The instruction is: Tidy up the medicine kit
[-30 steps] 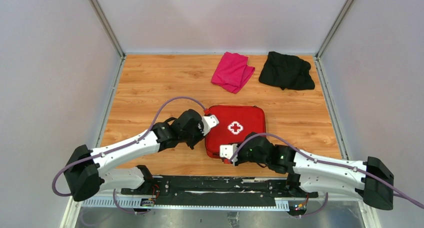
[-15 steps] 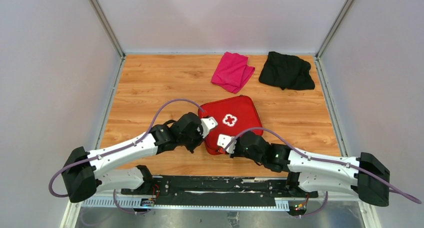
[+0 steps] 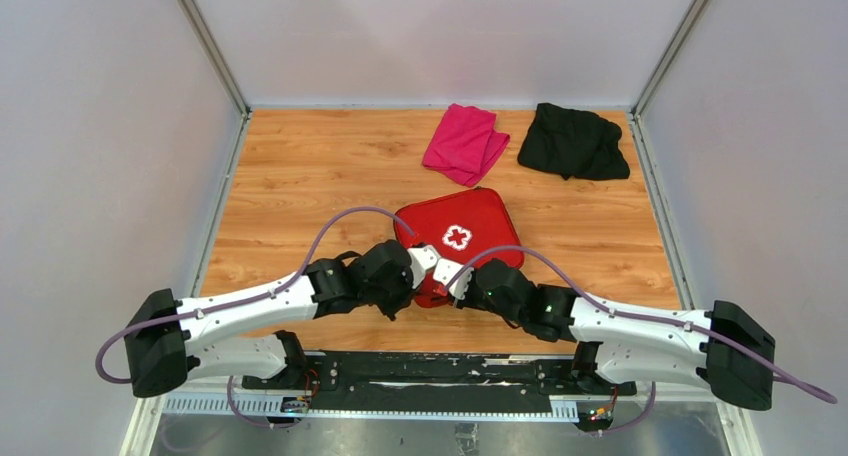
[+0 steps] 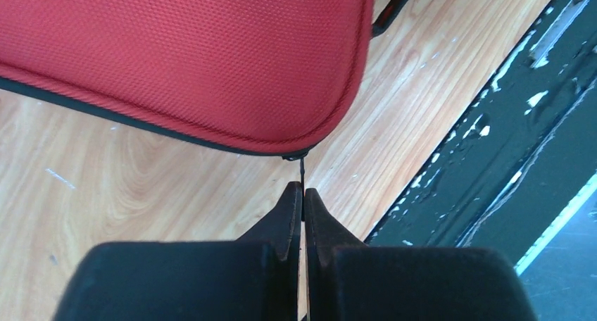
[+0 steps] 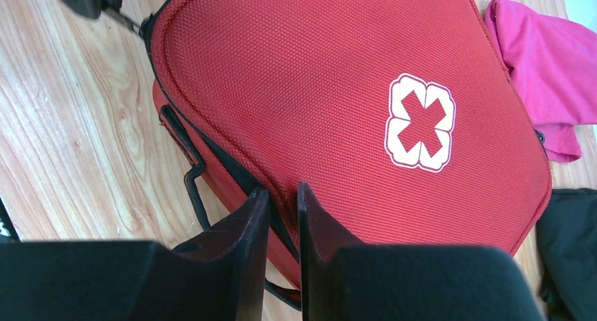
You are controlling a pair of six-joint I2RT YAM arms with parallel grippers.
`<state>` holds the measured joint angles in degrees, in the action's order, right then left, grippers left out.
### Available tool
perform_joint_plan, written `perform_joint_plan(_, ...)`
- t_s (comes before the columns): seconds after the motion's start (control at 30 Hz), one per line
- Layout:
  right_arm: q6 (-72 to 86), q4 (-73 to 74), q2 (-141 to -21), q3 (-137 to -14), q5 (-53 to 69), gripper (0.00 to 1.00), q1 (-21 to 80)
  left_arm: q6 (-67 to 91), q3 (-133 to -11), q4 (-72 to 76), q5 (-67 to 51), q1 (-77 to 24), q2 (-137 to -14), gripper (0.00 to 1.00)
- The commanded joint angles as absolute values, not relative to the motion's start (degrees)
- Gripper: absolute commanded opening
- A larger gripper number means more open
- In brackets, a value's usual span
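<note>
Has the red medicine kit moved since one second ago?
Yes. Seen from above, the medicine kit turned counterclockwise and shifted slightly toward the pink cloth.

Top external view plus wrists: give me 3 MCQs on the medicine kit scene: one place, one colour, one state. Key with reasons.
1. Where does the pink cloth lie relative to the medicine kit?
A. Inside it
B. Past its far edge, beside the black cloth
C. Under the left arm

2. What colour is the cross emblem on the lid?
A. White
B. Blue
C. Yellow

3. The left claw is:
A. Wide open above the table
B. Shut on the pink cloth
C. Shut on the kit's zipper pull

Key:
1 B: the top view shows both cloths at the back of the table, apart from the kit.
2 A: the right wrist view shows a white cross on red fabric.
3 C: the left wrist view shows the fingers pressed together on a thin black pull at the kit's corner.
</note>
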<state>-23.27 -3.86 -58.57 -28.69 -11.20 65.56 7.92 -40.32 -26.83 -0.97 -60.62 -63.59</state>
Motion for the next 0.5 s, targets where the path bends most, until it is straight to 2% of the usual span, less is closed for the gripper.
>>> perform_joint_plan(0.0, -17.8, -7.7, -60.9, -29.6, -13.1, 0.21, 64.1, 12.6, -38.8, -17.9, -6.5, -64.7, -62.3, 0.00)
perform_joint_plan(0.13, -15.7, -8.6, -61.2, -30.0, -10.5, 0.22, 64.1, 16.4, -38.1, -11.9, -4.9, -66.5, -64.8, 0.00)
perform_joint_plan(0.3, -15.4, -10.9, -55.9, -27.2, -4.3, 0.30, 64.2, 19.7, -39.0, -10.2, 1.6, -68.1, -68.5, 0.00)
perform_joint_plan(0.47, -17.4, -5.5, -45.5, -24.5, -2.2, 0.45, 64.1, 21.8, -37.3, -11.6, 9.0, -68.0, -66.2, 0.00)
